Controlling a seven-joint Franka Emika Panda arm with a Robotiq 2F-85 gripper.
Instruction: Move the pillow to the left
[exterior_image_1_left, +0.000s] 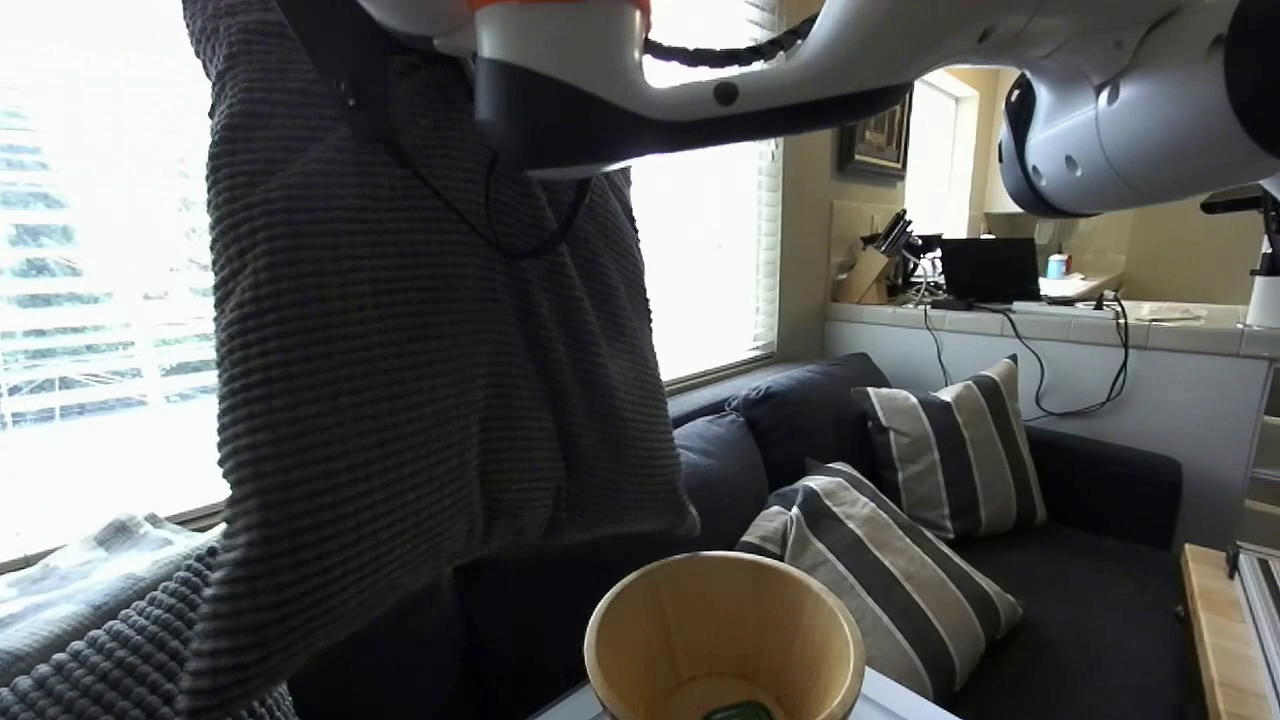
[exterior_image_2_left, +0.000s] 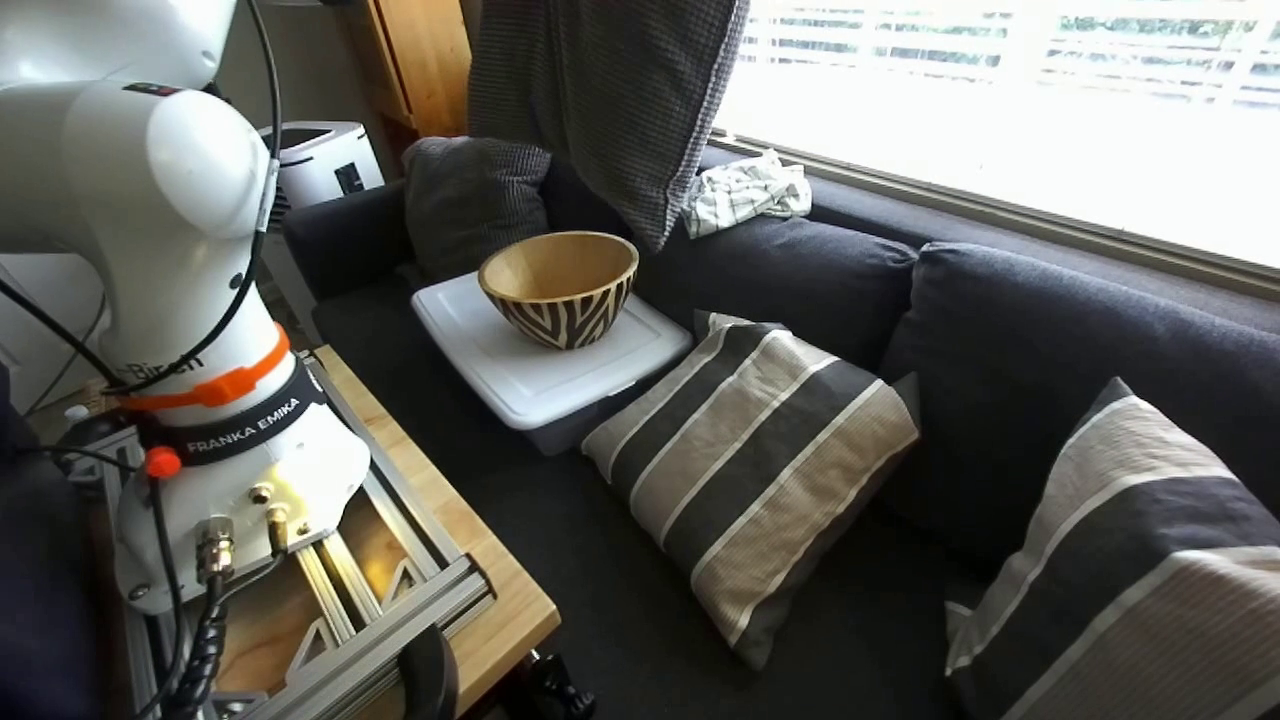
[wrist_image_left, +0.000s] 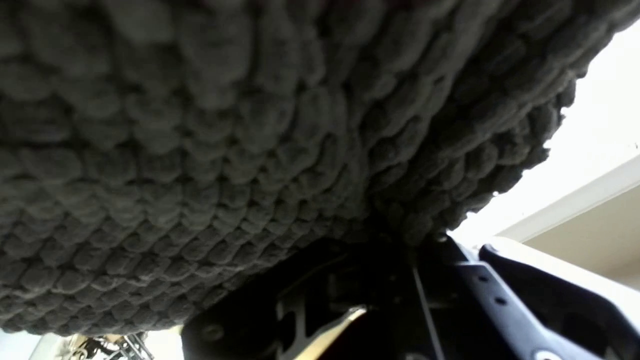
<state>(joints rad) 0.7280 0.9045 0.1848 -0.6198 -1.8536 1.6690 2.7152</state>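
The dark grey sofa (exterior_image_2_left: 600, 560) is the supporting surface. Its seat (exterior_image_1_left: 1080, 610) carries a storage box (exterior_image_2_left: 566, 432) with a white lid (exterior_image_2_left: 475, 335), a dark ribbed cushion (exterior_image_2_left: 472, 200) in the corner at one armrest (exterior_image_2_left: 350, 238), a striped cushion (exterior_image_2_left: 750, 465) tilted just beside the box, and a second striped cushion (exterior_image_1_left: 955, 450) propped near the opposite armrest (exterior_image_1_left: 1110, 490). A checked cloth (exterior_image_2_left: 750, 192) lies atop the backrest (exterior_image_2_left: 1080, 330).

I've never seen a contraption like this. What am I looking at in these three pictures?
You are looking at a white robot arm. Two pictures come from cameras standing outside it, looking from different places; the dark close-up comes from a camera on its wrist. There you see its black jaws shut on a large charcoal-grey pillow, which hangs down from them. On the sofa, a wooden bowl stands on a white-lidded box, and two striped cushions sit nearby.
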